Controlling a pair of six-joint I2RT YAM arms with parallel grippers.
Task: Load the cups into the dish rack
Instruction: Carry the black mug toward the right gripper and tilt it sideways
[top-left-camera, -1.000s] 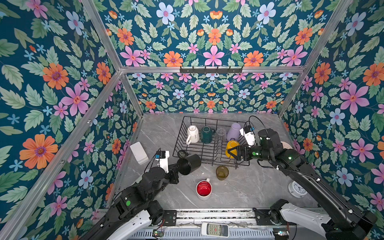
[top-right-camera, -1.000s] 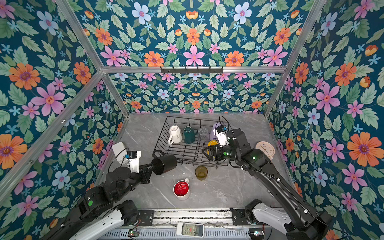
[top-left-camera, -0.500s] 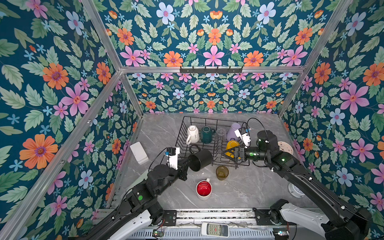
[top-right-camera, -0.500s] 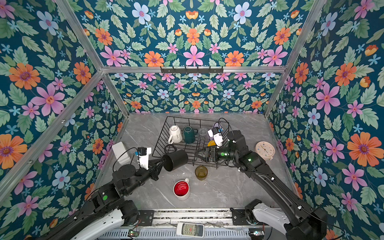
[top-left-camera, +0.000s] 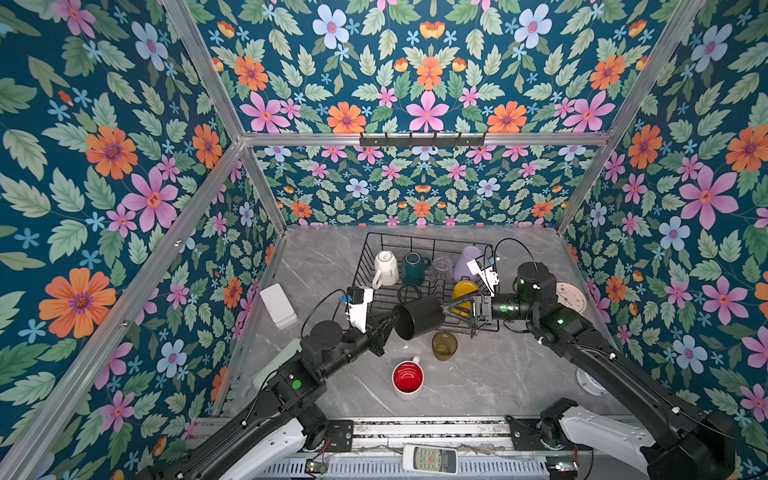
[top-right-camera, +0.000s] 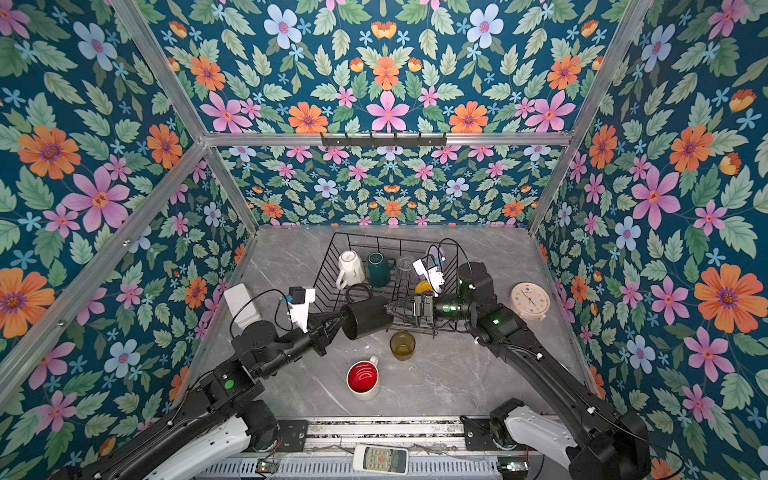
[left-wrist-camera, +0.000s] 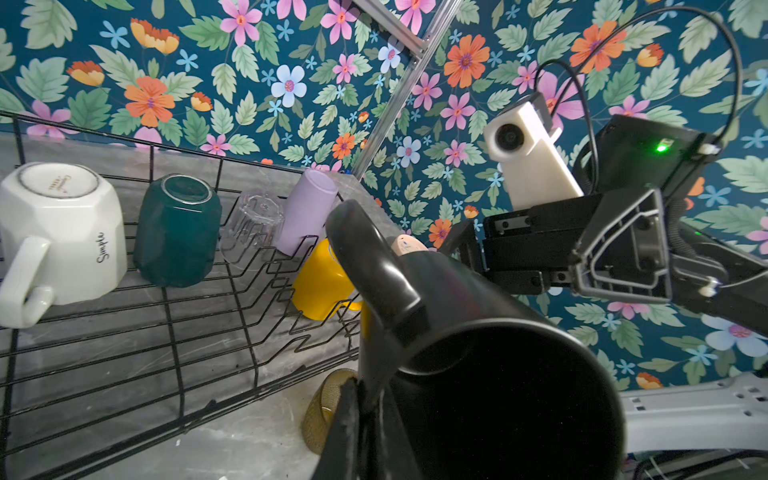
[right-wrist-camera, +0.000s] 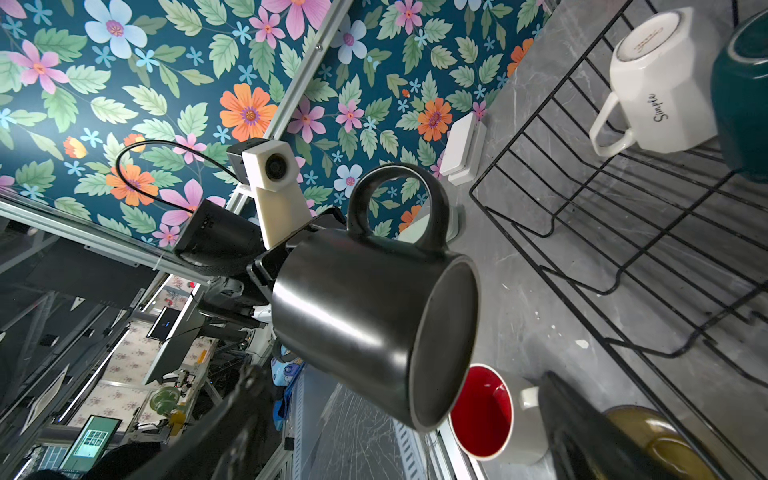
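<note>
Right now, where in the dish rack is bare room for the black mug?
The dish rack is bare at its near left, bordered by white mug, green mug and yellow mug. Far row is crowded; right gripper crowds near right.

robot lab test cell: floral-print panels (top-left-camera: 428, 62) on aluminium framing (top-left-camera: 291, 139), marble-look tabletop (top-left-camera: 498, 374), mounting rail (top-left-camera: 415, 428); right wrist view shows monitors (right-wrist-camera: 92, 436) outside.

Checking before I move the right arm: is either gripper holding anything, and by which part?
The left gripper is shut on the black mug, pinching its rim beside the handle. The right gripper is open and holds nothing.
</note>
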